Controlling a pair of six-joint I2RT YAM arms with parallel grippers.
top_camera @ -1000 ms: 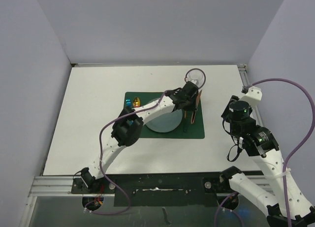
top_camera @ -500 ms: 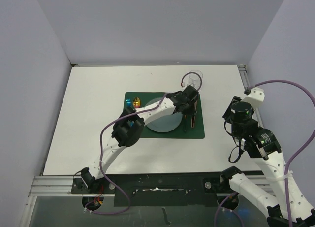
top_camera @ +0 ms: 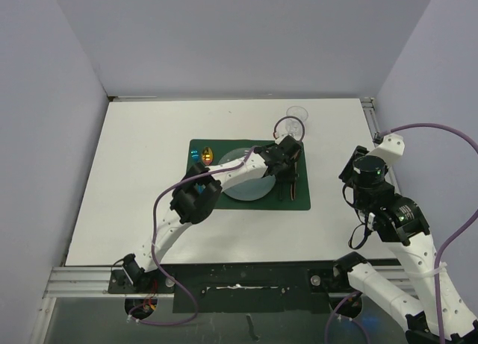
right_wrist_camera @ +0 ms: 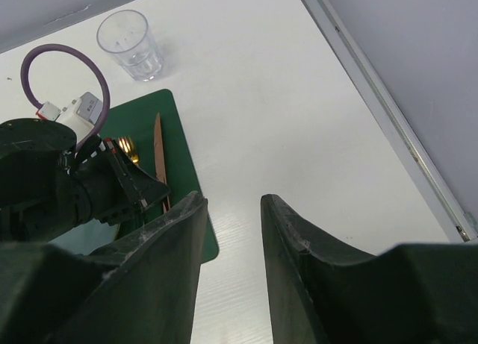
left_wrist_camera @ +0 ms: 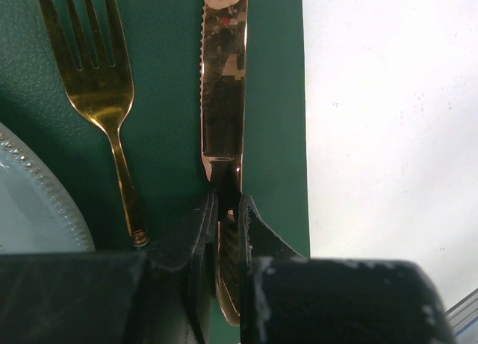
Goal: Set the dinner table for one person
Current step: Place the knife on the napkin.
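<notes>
Pretty much done, judging by what's laid out. A dark green placemat (top_camera: 299,202) is spread on the dinner table (top_camera: 134,180), around the middle and a bit toward the right, and a pale plate (top_camera: 250,191) is set on it. A gold fork (left_wrist_camera: 97,83) is laid just right of the plate. A coppery knife (left_wrist_camera: 222,83) is lined up beside the fork along the mat's right edge, with the serrated side turned toward the fork.

The knife's handle is pinched in the left gripper (left_wrist_camera: 226,206), so it isn't let go yet (whether it's fully down on the mat can't be told). A clear glass (right_wrist_camera: 128,44) is stood on the bare table just past the mat's far right corner. Two small shiny bits (top_camera: 202,155), one blue and one gold, are parked at the far left corner, and what they are can't be made out.

The right gripper (right_wrist_camera: 230,202) is held off to the right, jaws apart, nothing in them. What's probably left is for the knife to be released and the arm pulled clear. No brand, label or writing can be read anywhere.
</notes>
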